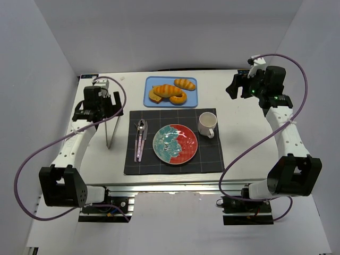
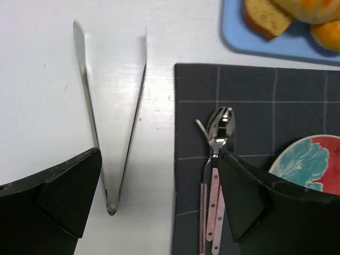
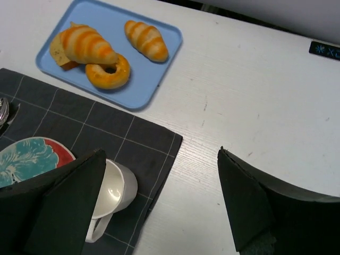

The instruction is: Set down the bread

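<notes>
The bread (image 1: 166, 90) is a long golden-orange croissant with brown ridges, lying on the blue tray (image 1: 151, 82) at the back of the table. It also shows in the right wrist view (image 3: 87, 45), and its edge in the left wrist view (image 2: 311, 8). A red and teal plate (image 1: 191, 151) sits on the dark placemat (image 1: 207, 159). My left gripper (image 1: 101, 111) is open and empty above metal tongs (image 2: 87, 95). My right gripper (image 1: 235, 85) is open and empty, held high at the back right (image 3: 159, 202).
On the tray are also a smaller striped roll (image 3: 146, 40), a ring doughnut (image 3: 108, 71) and a cake slice (image 3: 57, 53). A white cup (image 1: 207, 125) stands right of the plate. A spoon and fork (image 1: 141, 139) lie left of it. The tongs (image 1: 112, 130) lie off the mat's left edge.
</notes>
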Robot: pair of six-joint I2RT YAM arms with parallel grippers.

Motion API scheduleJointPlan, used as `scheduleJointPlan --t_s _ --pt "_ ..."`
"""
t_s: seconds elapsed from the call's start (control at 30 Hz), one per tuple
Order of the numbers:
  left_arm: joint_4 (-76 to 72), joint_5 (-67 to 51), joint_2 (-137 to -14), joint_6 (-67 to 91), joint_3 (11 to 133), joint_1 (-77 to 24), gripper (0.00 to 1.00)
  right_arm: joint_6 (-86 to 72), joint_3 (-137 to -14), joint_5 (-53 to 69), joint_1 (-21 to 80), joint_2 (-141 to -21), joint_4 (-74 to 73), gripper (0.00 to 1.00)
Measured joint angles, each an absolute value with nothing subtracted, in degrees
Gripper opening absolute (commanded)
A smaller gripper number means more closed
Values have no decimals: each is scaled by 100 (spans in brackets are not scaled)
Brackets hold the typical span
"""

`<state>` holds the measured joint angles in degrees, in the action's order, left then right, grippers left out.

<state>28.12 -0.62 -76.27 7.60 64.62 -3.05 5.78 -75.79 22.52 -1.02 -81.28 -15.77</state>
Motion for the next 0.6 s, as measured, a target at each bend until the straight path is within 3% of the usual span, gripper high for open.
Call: scheduleJointPlan --t_s 0.07,0.1,0.17,0.2,0.23,0.27,0.3,0.33,0.43,0.47,0.5,0.6 --pt "2735 -102 -7467 845 6064 -167 98 720 -7450 2534 -108 -8023 -1452 86" --pt "2735 -99 -7459 864 5902 -115 95 893 -7378 2823 -128 -7966 -1457 79" --pt "2764 -51 -7470 891 5607 -21 85 1638 -7231 3544 -156 -7843 -1577 47" --pt "2788 -21 -7481 891 5494 51 73 2036 -7185 3992 -169 -7819 -1675 32" --pt "2823 -16 -7489 891 5415 104 38 2467 -7140 4475 -172 -7806 -1802 13" --pt "2836 12 -7509 899 5367 176 31 2794 -7118 4851 -172 -7808 -1946 12" --pt "2838 38 -7555 836 5356 248 30 3107 -7072 5249 -172 -7815 -2086 13" --pt "2816 69 -7625 797 5356 322 37 3424 -7006 5640 -161 -7819 -2235 32" --pt "2781 148 -7924 694 5356 464 78 3824 -6901 6270 -154 -7876 -2469 77" --pt "2783 178 -8058 626 5358 482 89 3920 -6895 6407 -152 -7909 -2536 79" --pt "2783 200 -8180 585 5358 482 93 3999 -6886 6495 -152 -7935 -2604 80" --pt "2779 211 -8466 462 5358 478 95 4143 -6871 6606 -154 -7959 -2727 81"
